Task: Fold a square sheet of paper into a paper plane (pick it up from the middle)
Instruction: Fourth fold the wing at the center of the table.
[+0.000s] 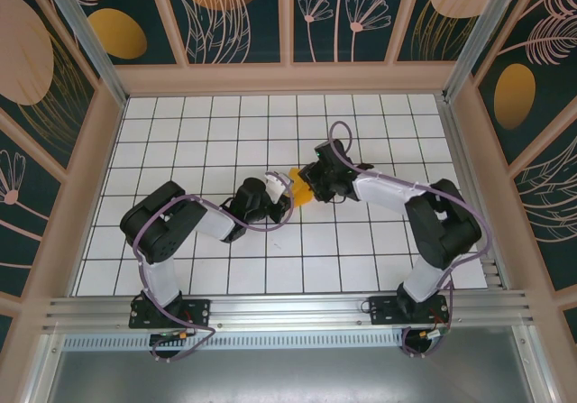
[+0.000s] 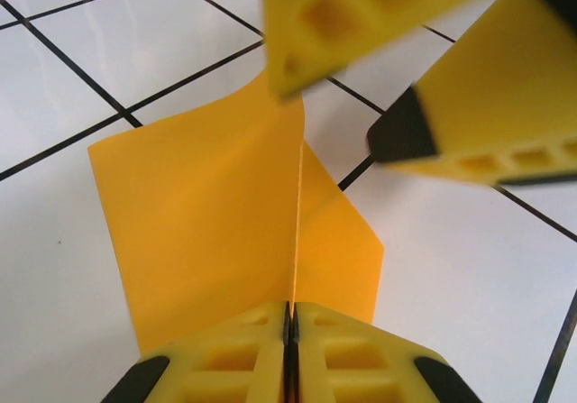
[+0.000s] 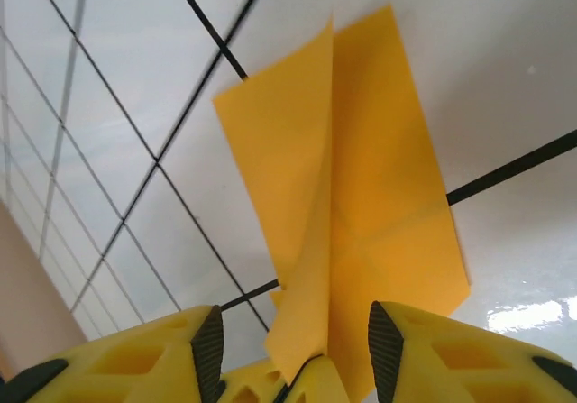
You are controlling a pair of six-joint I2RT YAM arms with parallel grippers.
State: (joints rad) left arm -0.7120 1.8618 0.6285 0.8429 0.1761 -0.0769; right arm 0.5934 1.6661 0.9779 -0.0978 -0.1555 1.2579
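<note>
While we watch from above, left gripper (image 1: 280, 189) and right gripper (image 1: 313, 184) meet over the table (image 1: 180, 123), the square sheet of paper (image 1: 301, 192) between them. On the left wrist, our fingers (image 2: 243, 367) are pressed together, pinching the raised centre crease. On the right wrist, fingers (image 3: 451, 358) stand spread astride that ridge; we'd close them squarely along it, keeping both flaps level.

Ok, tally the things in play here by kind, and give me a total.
orange paper sheet: 1
grippers: 2, the left gripper and the right gripper
Total: 3
</note>
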